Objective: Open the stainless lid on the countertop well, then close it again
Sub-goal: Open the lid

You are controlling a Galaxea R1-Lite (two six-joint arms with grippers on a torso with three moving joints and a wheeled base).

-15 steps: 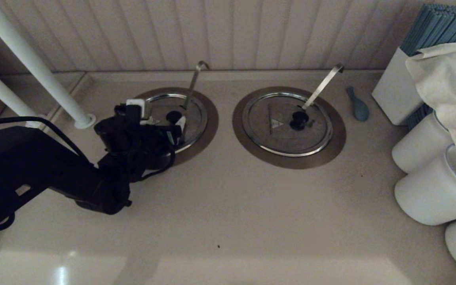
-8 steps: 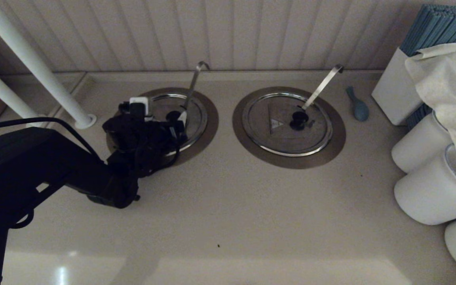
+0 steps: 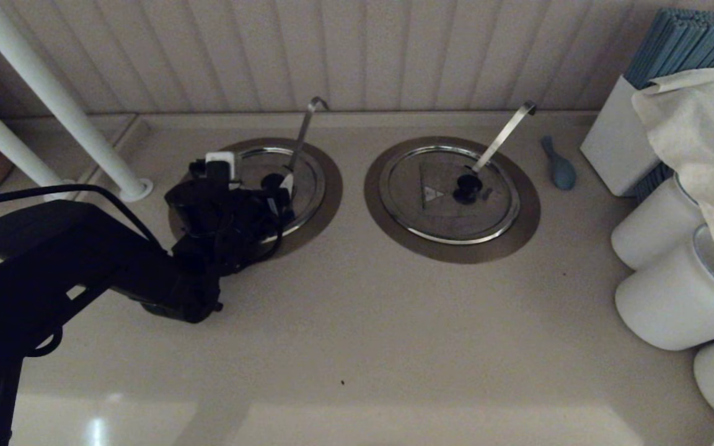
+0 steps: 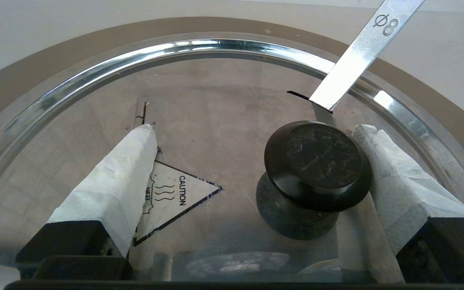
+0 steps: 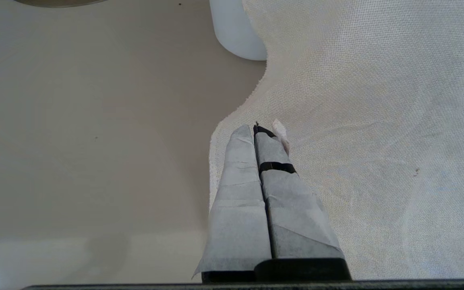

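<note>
The lid (image 4: 216,121) carries a pale triangle mark (image 4: 175,201) reading "CAUTION" with wavy heat lines and the partly hidden word "HOT". The ladle handle (image 4: 361,52), passing through a slot in the lid, is stamped "Ø8".

In the head view the lid (image 3: 304,176) sits flat and closed in the well (image 3: 329,186), left of frame centre. The thin hooked handle (image 3: 303,133) rises from it toward the back wall.

The left gripper (image 4: 252,177) is over the lid, its fingers spread wide apart. In the left wrist view one taped finger (image 4: 393,177) lies against the side of the black knob (image 4: 316,165). The other finger (image 4: 119,177) stands well clear of the knob, its tip over a corner of the triangle mark. The knob is not clamped. In the head view the left gripper (image 3: 273,192) shows as a dark mass covering the near left part of the lid.

The right gripper (image 5: 258,133) appears only in the right wrist view, fingers pressed together, holding nothing, above the edge of a pale cloth (image 5: 377,121) and the counter (image 5: 95,121).

At frame centre-right lies the twin lid (image 3: 450,195), closed, with a pale triangle and a wide strip handle (image 3: 502,136). Its print is too small to read. White containers (image 3: 673,291) stand at the right edge under the cloth (image 3: 698,124).
</note>
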